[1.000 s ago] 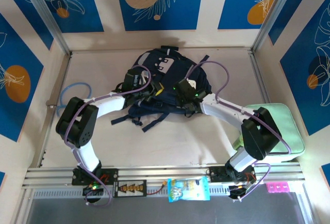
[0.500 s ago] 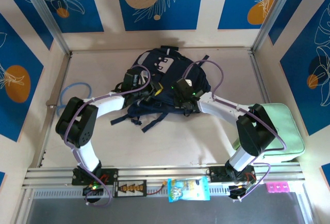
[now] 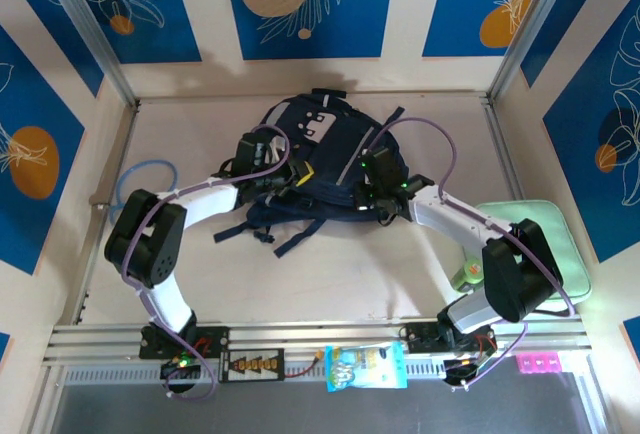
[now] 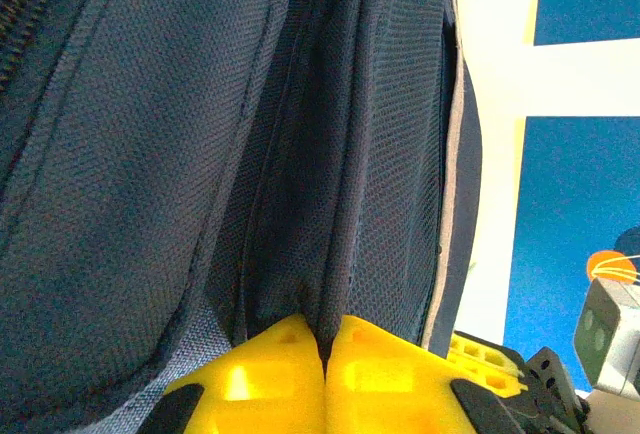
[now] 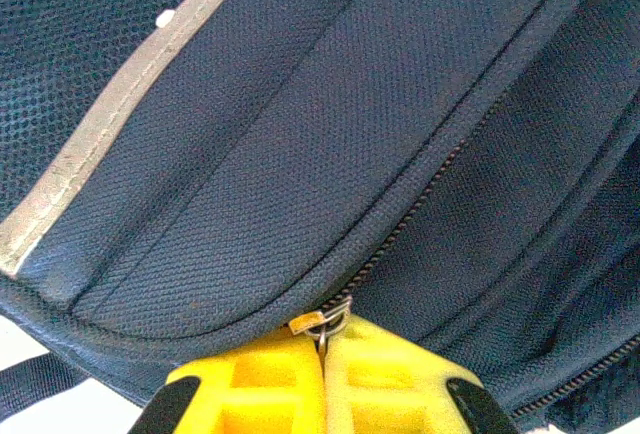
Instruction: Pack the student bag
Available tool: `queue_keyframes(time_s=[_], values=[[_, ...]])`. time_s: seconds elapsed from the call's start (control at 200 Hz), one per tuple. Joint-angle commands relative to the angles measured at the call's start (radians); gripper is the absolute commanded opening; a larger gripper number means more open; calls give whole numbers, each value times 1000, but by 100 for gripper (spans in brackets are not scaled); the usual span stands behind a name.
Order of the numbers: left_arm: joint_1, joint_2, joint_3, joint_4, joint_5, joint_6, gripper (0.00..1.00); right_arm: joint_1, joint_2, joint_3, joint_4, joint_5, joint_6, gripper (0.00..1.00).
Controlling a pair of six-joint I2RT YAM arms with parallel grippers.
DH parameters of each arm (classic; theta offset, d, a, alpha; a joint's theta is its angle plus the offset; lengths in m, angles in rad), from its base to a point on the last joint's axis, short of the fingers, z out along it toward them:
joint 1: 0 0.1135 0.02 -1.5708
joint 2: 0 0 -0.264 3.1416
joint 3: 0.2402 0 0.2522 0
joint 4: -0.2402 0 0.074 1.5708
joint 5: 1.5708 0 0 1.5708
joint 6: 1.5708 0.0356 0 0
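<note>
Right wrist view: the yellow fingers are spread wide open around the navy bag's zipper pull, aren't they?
Not open. In the right wrist view the yellow fingers are pressed shut on the navy bag's zipper pull, which is pinched between their tips.

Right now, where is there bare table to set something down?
Bare table lies between the student bag's straps and the rail, and right of it, toward the back wall from the mint-green case. The left arm and right arm crowd the bag.
</note>
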Motion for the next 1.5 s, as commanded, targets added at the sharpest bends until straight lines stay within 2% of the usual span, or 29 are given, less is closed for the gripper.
queue_keyframes(time_s=[0.0, 0.205, 0.295, 0.47, 0.595, 0.69, 0.775, 0.875, 0.975, 1.09, 1.365, 1.495], values=[[30, -32, -8, -29, 25, 55, 0, -12, 9, 44, -40, 6, -37, 0], [68, 11, 115, -214, 15, 202, 0, 86, -4, 62, -52, -65, -54, 0], [88, 32, 175, -289, -3, 272, 1, 130, -19, 40, -18, -154, -27, 0], [137, 24, 236, -418, -68, 381, 28, 199, 6, 1, 116, -307, 76, 0], [184, -63, 158, -431, -107, 386, 45, 246, 87, 61, 162, -331, 110, 0], [217, -168, 56, -414, -129, 363, 65, 261, 161, 127, 193, -366, 129, 0], [237, -268, -31, -429, -139, 358, 75, 272, 220, 192, 200, -378, 134, 0], [240, -375, -123, -437, -148, 335, 81, 278, 267, 252, 204, -389, 136, 0], [241, -452, -210, -372, -108, 272, 84, 282, 300, 296, 203, -412, 133, 0], [235, -488, -298, -202, -44, 158, 83, 285, 326, 329, 203, -447, 131, 0], [206, -397, -315, -19, -16, 3, 53, 290, 333, 329, 195, -458, 136, 0], [196, -324, -300, 17, 1, -29, 48, 290, 330, 326, 191, -444, 137, 0]])
